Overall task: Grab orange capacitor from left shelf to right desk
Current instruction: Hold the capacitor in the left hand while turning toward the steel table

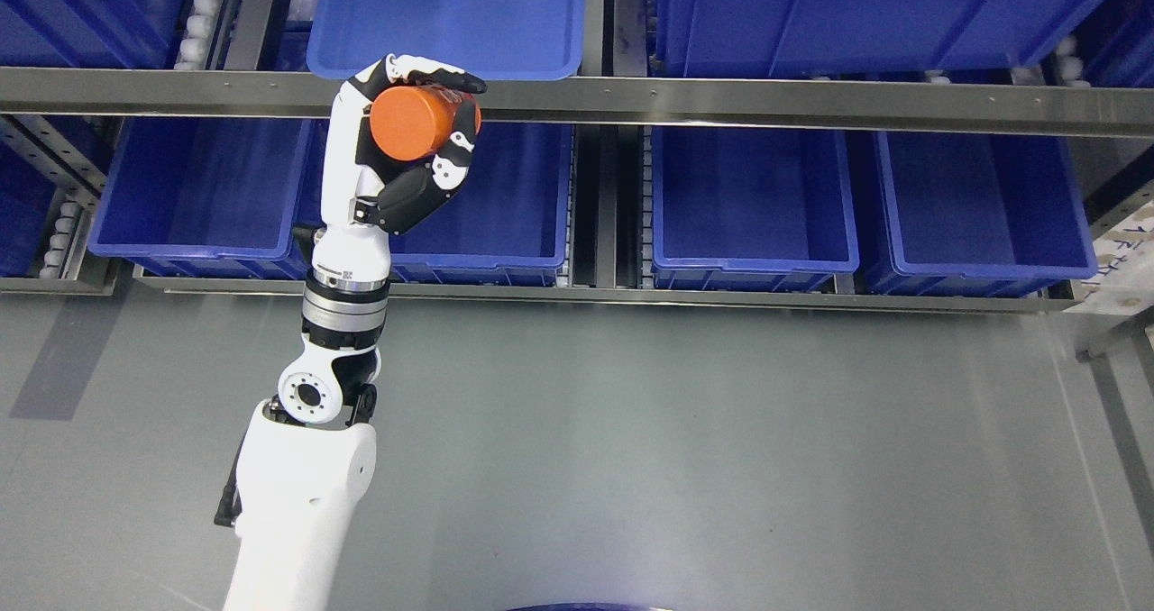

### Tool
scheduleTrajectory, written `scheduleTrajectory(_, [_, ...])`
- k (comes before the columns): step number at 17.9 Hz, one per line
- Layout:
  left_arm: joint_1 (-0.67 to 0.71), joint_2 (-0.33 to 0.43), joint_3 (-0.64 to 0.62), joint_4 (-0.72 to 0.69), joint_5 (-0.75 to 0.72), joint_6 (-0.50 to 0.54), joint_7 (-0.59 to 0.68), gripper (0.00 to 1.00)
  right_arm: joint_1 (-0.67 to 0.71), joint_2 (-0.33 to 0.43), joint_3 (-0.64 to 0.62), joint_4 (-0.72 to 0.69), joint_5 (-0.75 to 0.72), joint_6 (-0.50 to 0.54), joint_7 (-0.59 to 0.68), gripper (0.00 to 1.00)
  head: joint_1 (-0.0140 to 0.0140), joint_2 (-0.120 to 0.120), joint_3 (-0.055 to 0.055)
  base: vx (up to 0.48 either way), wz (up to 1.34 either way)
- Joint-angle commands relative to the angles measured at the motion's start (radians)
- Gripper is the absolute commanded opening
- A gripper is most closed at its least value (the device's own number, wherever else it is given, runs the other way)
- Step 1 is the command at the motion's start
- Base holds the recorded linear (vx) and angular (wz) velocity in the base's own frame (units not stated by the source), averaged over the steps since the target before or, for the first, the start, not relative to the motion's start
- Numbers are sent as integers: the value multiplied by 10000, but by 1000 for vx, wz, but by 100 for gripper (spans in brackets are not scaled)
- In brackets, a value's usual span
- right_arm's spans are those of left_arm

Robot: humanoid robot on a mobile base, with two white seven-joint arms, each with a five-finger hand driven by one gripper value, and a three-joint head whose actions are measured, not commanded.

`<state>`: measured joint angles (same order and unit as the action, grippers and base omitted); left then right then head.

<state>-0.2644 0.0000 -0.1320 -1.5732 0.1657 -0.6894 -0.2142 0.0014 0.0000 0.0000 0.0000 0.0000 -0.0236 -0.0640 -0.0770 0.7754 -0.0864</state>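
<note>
My left hand is raised in front of the shelf's steel rail, its fingers curled around an orange cylindrical capacitor. The capacitor is held in the air, in front of the second blue bin of the lower shelf row. The white left arm comes up from the bottom edge left of the middle. No right arm shows in the head view.
Several blue bins stand along the lower shelf, such as a bin right of the middle and another further right. More blue bins sit on the upper level. Grey floor fills the foreground.
</note>
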Motion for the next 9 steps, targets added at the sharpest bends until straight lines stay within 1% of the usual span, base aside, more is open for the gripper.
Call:
scheduleTrajectory(1, [-10,174,-337,-7,0,6,10,2,216,-174,-107,-175,61,6,-5,100,0,0,0,-53,-266])
scheduleTrajectory(4, [-25,174,-383,-7,0,6,26,2,216,-174,-107,-175,61,6,-5,100,0,0,0,-47,-356])
scheduleTrajectory(6, [-25,174,-383,8,0,6,26,2,216,-174,-107,-175,61,6,-5,100,0,0,0,-47,-588])
scheduleTrajectory(9, [-25,174,-505,8,0,6,26,2,201,-174,-107,-175,61,6,-5,100,0,0,0,-38,-830])
